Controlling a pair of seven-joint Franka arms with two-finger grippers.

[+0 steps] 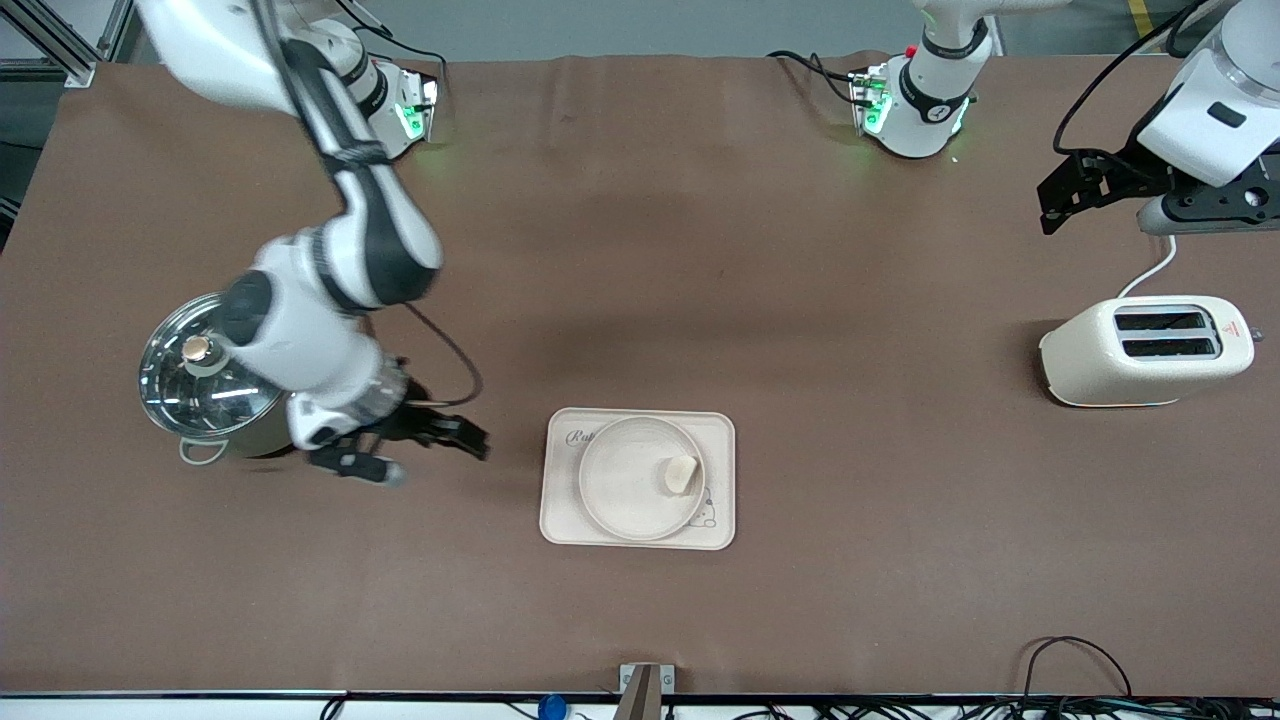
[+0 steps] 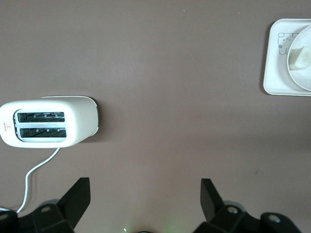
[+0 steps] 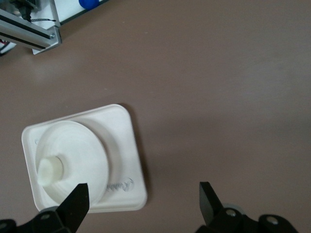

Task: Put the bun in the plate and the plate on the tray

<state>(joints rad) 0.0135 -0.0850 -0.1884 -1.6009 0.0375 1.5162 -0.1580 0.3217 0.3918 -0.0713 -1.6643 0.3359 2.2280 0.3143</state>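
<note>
The bun (image 1: 681, 473) lies in the round cream plate (image 1: 625, 480), near its rim. The plate sits on the rabbit-printed tray (image 1: 716, 435) in the middle of the table. They also show in the right wrist view: bun (image 3: 50, 170), plate (image 3: 82, 150), tray (image 3: 124, 145). The left wrist view catches the tray's corner (image 2: 274, 73), the plate (image 2: 303, 80) and the bun (image 2: 300, 57). My right gripper (image 1: 430, 450) is open and empty, beside the tray toward the right arm's end. My left gripper (image 1: 1075, 195) is open and empty, high over the table near the toaster.
A steel pot with a glass lid (image 1: 205, 375) stands under the right arm. A cream toaster (image 1: 1145, 350) with a white cord stands at the left arm's end; it also shows in the left wrist view (image 2: 48, 121).
</note>
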